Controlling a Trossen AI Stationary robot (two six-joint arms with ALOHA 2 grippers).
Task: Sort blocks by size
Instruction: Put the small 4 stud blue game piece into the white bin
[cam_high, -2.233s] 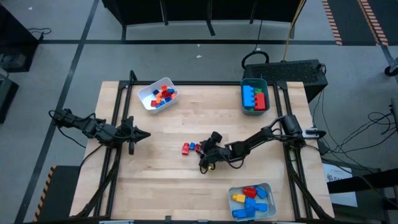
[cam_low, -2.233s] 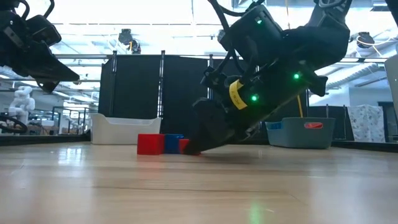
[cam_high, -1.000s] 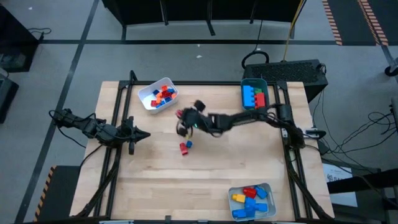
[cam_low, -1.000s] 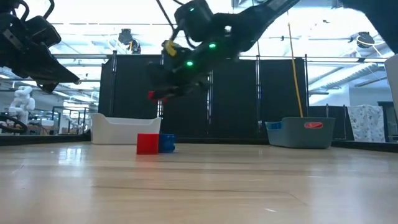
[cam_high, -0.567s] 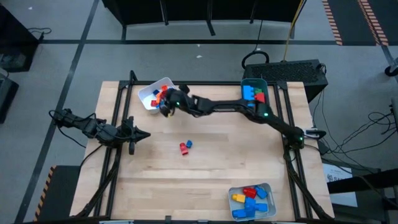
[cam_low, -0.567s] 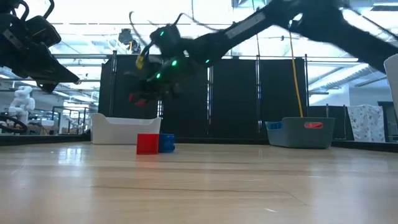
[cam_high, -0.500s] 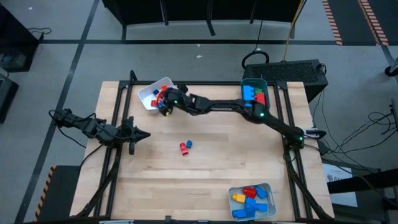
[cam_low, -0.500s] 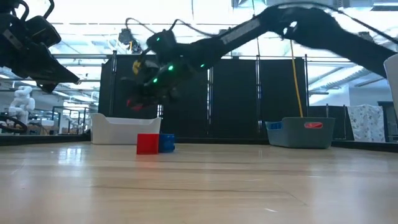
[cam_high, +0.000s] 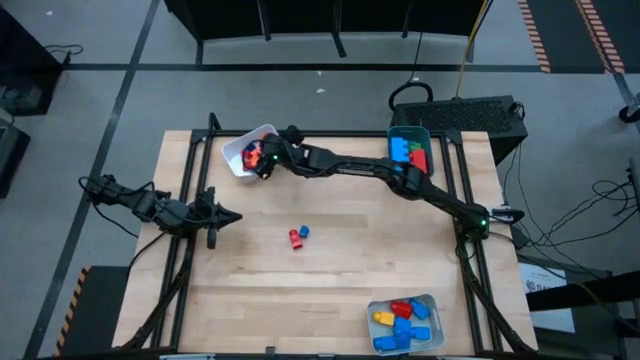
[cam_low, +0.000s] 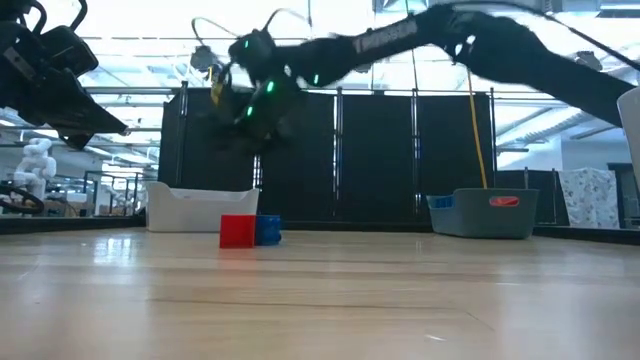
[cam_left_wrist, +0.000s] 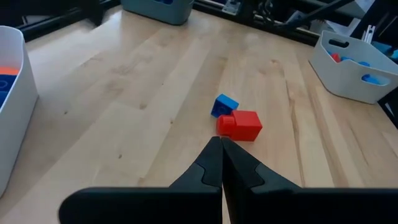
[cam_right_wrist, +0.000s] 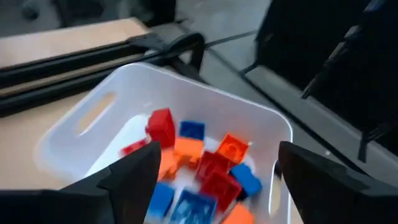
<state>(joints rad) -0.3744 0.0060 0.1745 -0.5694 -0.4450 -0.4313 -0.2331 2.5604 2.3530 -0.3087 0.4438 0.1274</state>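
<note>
Wooden counter (cam_high: 360, 290): right gripper (cam_high: 262, 160), fingers wide, hangs over the far-left white tray (cam_high: 236, 152) of blocks (cam_right_wrist: 205, 168); left gripper (cam_high: 232, 217) pinched closed.

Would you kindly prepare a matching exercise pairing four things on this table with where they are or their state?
Things:
1. right gripper
2. left gripper
3. red block
4. teal tray

Descriptions:
A. loose at mid-table beside a blue block
B. shut, parked at the left edge
C. open above the white tray
D. far right corner, holding large blocks

Pairs: 1-C, 2-B, 3-A, 4-D
</note>
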